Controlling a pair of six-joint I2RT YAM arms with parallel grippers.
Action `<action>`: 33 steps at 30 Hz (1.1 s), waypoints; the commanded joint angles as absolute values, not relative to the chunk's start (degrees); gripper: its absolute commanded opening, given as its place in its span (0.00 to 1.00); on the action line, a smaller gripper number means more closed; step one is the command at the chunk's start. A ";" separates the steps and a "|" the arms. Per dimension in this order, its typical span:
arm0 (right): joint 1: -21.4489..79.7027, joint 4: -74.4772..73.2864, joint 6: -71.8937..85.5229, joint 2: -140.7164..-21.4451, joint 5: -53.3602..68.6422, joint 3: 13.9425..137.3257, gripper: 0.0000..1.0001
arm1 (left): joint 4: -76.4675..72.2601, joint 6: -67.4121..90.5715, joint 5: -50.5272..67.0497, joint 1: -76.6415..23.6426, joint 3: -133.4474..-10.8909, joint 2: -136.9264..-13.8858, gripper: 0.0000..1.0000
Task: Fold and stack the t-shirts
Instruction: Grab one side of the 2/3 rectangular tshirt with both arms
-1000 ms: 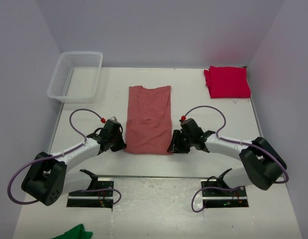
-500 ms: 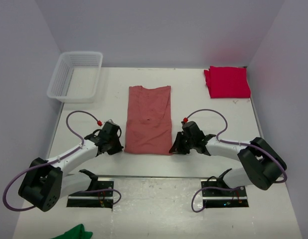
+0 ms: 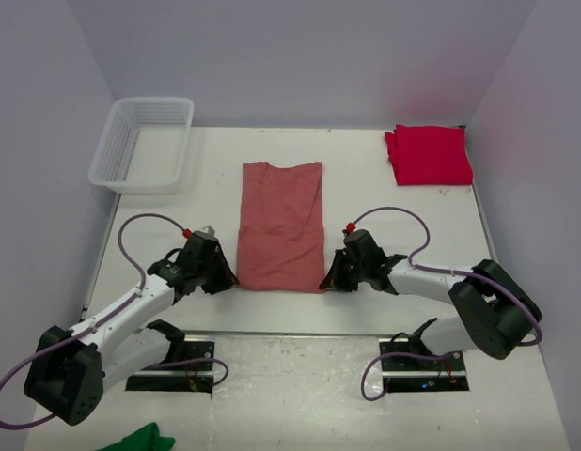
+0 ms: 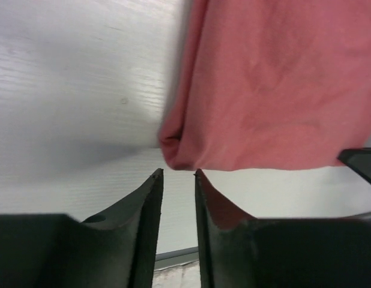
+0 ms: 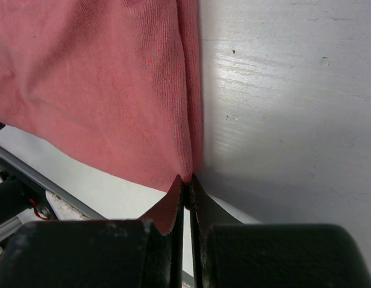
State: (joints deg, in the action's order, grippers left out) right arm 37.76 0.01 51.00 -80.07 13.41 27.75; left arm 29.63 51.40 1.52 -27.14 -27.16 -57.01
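The salmon-red t-shirt (image 3: 281, 225) lies folded into a long strip at the table's middle. A crimson t-shirt (image 3: 429, 155) lies folded at the back right. My left gripper (image 3: 228, 279) sits low at the strip's near left corner. In the left wrist view the left gripper (image 4: 178, 173) is open by a narrow gap, and the shirt corner (image 4: 179, 150) lies just past its tips. My right gripper (image 3: 326, 281) is at the near right corner. In the right wrist view the right gripper (image 5: 187, 179) is shut on the edge of the salmon cloth (image 5: 101, 78).
A white mesh basket (image 3: 145, 141) stands at the back left. A small green cloth (image 3: 140, 439) lies at the near left edge. Two metal base plates (image 3: 173, 365) sit at the near side. Grey walls close in the table on three sides.
The right jaws have closed onto the shirt's near right corner. The left jaws have parted slightly, and the left arm's elbow has swung down and left.
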 commanded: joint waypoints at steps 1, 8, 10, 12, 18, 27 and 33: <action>37.79 -5.36 49.22 -79.98 9.49 26.98 0.00 | 22.87 52.12 9.30 -27.33 -24.88 -54.85 0.32; 37.71 -4.83 49.13 -80.33 10.20 26.46 0.00 | 19.42 52.56 11.34 -27.25 -23.12 -56.69 0.49; 37.71 -4.48 49.13 -80.42 10.46 26.28 0.00 | 19.60 52.56 10.64 -27.25 -23.29 -57.22 0.50; 37.79 -4.13 49.13 -80.51 10.72 26.19 0.00 | 20.12 52.30 9.67 -27.25 -23.64 -57.74 0.50; 37.71 -4.31 49.04 -81.04 11.07 26.54 0.00 | 23.99 50.63 2.73 -27.25 -26.45 -58.71 0.48; 37.71 -4.75 49.30 -80.86 10.90 26.63 0.00 | 21.46 49.83 1.93 -26.72 -25.93 -63.37 0.48; 37.79 -4.40 49.48 -81.21 11.07 26.46 0.00 | 18.64 49.48 2.55 -26.02 -23.91 -66.18 0.45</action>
State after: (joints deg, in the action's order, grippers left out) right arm 37.76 0.05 50.92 -80.09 13.47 27.73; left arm 20.08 51.29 3.92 -26.81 -25.19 -64.23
